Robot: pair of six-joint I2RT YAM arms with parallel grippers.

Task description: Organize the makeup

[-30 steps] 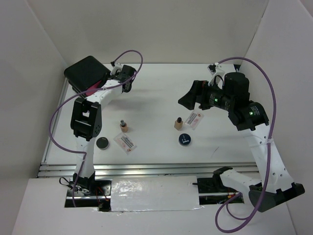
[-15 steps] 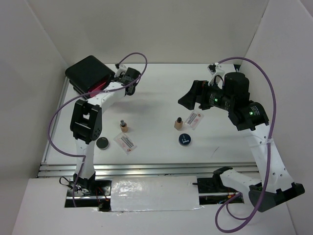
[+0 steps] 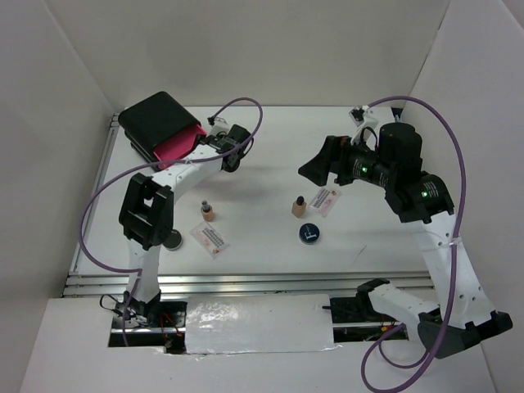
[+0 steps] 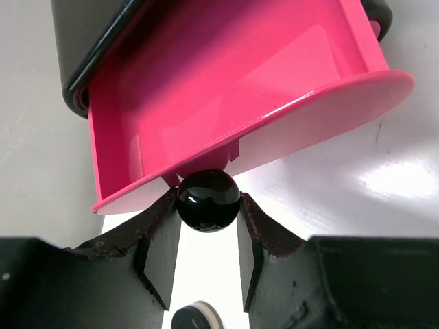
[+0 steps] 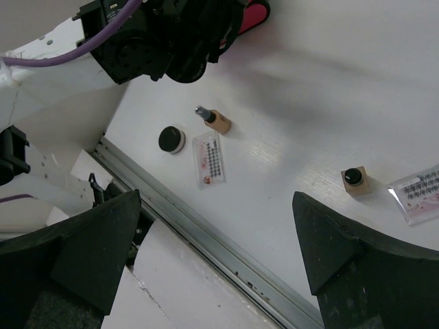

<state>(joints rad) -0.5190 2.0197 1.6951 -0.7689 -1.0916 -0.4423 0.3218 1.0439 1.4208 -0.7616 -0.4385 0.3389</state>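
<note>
My left gripper (image 3: 218,140) (image 4: 208,214) is shut on the round black knob (image 4: 208,200) of a pink drawer (image 3: 177,148) (image 4: 226,89), which stands pulled out of the black box (image 3: 155,119). On the table lie two tan bottles (image 3: 207,212) (image 3: 299,205), two white red-printed packets (image 3: 210,238) (image 3: 325,199), a blue-rimmed compact (image 3: 309,233) and a black compact (image 3: 172,240) partly behind my left arm. My right gripper (image 3: 318,166) (image 5: 216,253) is open and empty, held high above the right bottle (image 5: 355,180).
White walls close in the table at the back and both sides. A metal rail (image 3: 246,282) runs along the near edge. Purple cables loop over both arms. The drawer shows nothing inside it.
My left gripper has moved right with the knob, and the pink drawer has slid out of the box. The box has turned a little. The right arm has barely moved.
</note>
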